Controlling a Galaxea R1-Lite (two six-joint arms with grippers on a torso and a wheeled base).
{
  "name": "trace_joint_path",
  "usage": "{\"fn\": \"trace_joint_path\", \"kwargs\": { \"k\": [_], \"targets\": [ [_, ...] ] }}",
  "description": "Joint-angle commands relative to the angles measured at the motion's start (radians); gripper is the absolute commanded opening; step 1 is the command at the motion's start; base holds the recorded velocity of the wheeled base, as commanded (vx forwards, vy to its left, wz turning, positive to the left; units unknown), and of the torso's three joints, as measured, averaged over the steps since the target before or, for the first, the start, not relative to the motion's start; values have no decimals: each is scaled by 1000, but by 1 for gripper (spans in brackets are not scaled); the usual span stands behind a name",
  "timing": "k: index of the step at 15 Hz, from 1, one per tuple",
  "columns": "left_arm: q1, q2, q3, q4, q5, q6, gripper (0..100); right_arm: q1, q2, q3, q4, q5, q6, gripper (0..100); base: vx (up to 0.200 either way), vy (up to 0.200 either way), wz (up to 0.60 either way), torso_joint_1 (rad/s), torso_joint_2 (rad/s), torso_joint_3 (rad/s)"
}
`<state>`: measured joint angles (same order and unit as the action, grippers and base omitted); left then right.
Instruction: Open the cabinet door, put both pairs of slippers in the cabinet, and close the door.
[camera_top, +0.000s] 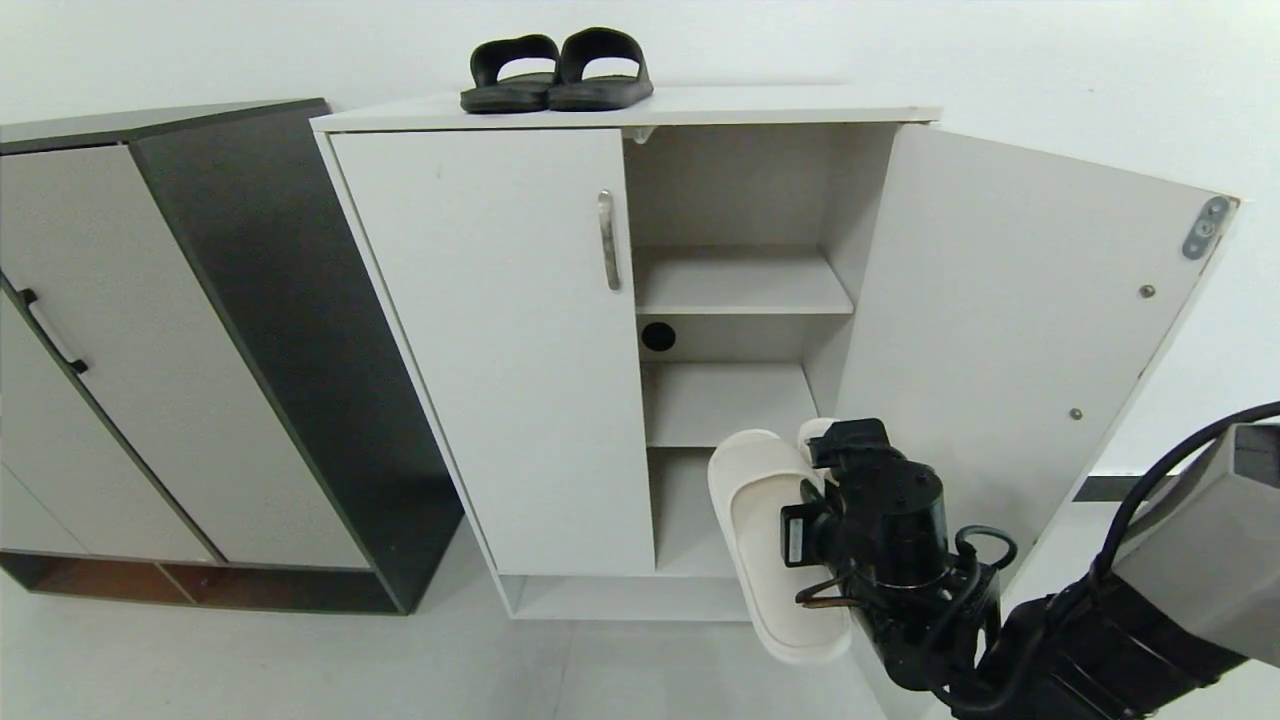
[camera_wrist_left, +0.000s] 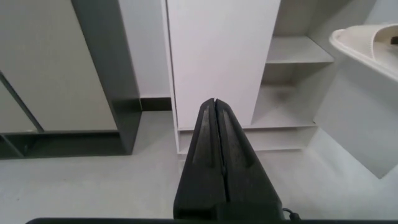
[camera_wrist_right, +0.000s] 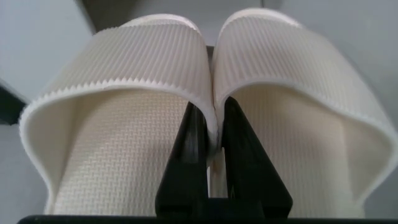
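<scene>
Pale floor (camera_top: 300, 660) lies open before the white cabinet (camera_top: 780, 103), right door (camera_top: 1000, 330) swung wide; black slippers (camera_top: 557, 72) on top. Right gripper (camera_wrist_right: 214, 118) pinches the white slippers (camera_top: 770, 540); left gripper (camera_wrist_left: 214, 106) pressed together.

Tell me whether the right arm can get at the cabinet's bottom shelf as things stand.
Probably yes. The right door stands wide open, and the right pincer, shut on the white slippers, hangs just before the bottom shelf with nothing between them.

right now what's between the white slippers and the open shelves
Nothing: the head view shows the white slippers hanging just before the open shelves, the stretch bare.
</scene>
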<state>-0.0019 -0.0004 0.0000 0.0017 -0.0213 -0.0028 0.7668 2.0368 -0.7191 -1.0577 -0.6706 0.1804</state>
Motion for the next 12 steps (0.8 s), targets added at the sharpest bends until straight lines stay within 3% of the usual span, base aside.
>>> {"fn": "trace_joint_path", "kwargs": {
  "k": [1,12],
  "targets": [
    [0,2,0,0,0,0,0,-17,17,-2,1,-1,1,0,0,0,0,0,0,0],
    [0,2,0,0,0,0,0,-61,66,-23,1,-1,1,0,0,0,0,0,0,0]
  ]
}}
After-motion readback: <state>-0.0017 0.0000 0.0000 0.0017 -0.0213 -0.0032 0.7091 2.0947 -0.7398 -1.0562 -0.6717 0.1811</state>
